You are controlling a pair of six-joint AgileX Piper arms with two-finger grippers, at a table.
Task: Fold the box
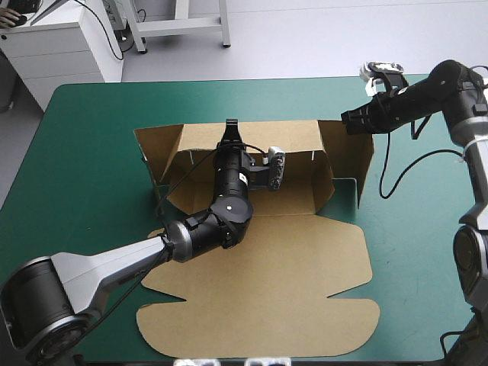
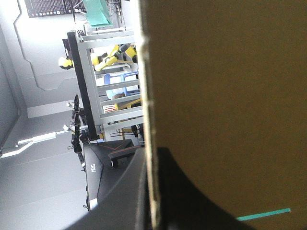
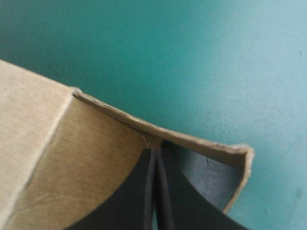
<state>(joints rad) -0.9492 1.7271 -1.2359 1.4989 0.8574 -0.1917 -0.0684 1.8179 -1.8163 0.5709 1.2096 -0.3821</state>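
Claws raising box walls on desk.
Left claw is clamping the back wall's top edge, likely holding it upright; right claw, fingers together, is pressing the right wall's far corner, probably steadying it for tucking.

Item: box, a cut sheet of brown board, partly raised.
Far part: back wall and end walls stand upright as an open tray.
Near part: lid panel lies flat, its lobed flaps toward the near edge.
Place: mid-table on the teal-green cover.
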